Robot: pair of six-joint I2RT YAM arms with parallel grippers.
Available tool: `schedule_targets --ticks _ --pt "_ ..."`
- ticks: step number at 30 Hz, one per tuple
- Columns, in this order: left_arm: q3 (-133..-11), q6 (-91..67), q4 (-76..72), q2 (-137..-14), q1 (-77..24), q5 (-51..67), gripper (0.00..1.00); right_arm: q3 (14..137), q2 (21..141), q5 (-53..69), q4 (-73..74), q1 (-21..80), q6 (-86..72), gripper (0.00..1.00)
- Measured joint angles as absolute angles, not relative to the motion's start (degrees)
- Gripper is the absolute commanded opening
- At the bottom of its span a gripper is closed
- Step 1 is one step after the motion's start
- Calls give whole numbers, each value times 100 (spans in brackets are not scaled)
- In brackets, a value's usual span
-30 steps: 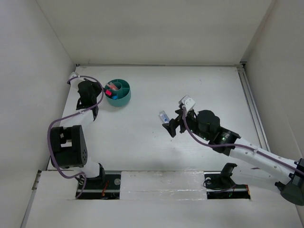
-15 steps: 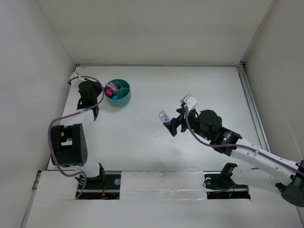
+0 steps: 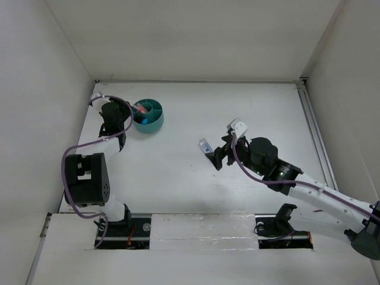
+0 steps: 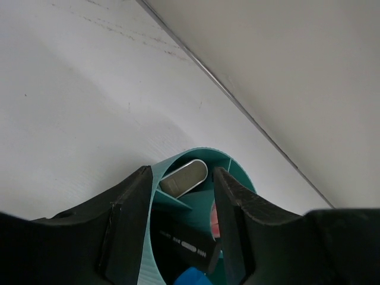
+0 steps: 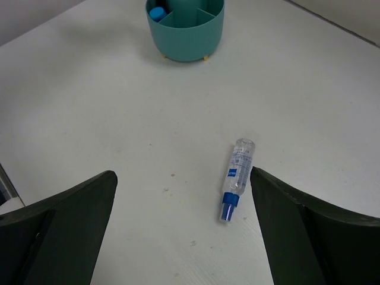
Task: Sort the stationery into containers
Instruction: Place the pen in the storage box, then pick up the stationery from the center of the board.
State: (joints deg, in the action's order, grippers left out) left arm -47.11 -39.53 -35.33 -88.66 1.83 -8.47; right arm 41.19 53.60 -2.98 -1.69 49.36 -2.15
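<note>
The round teal container (image 3: 155,123) stands at the far left of the table. My left gripper (image 3: 130,115) hangs over its near rim, open, jaws apart and holding nothing. In the left wrist view that gripper (image 4: 182,172) frames the container (image 4: 234,169), which holds a grey-beige eraser (image 4: 191,177), a black-bodied marker (image 4: 187,243), something blue (image 4: 193,278) and a pink sliver (image 4: 215,217). A clear-blue tube (image 3: 205,146) lies on the table mid-right. My right gripper (image 3: 215,159) is open just short of it. The tube (image 5: 237,172) rests near the right finger of that gripper (image 5: 183,178), untouched.
White walls close in the table on the left, back and right. A metal rail (image 3: 314,133) runs along the right edge. The right wrist view shows the container (image 5: 185,44) far ahead with a blue cap (image 5: 157,13) inside.
My left gripper has opened over the container, and the dark marker it held now lies inside. The right arm shifted slightly back toward its base, still open.
</note>
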Motion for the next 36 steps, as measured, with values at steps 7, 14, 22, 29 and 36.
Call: schedule_targets --ticks 7,14,22,29,36 --pt "-4182 -4056 -3520 -8333 178 -891 100 4104 5492 -301 -198 4845 -215 100" --pt "-3933 -4525 -2744 -6685 172 -1358 100 4053 6012 -322 -320 4792 -250 100" --pt "-4431 -4995 -305 -5485 172 -1518 100 4062 6359 -965 -349 4768 -414 100" --pt "-5461 -4932 1481 -4984 285 -808 100 4523 6565 -1863 -38 4766 -738 100" --pt "-5334 -4233 2263 -4230 469 -331 100 5135 6860 -1990 357 4685 -725 100"
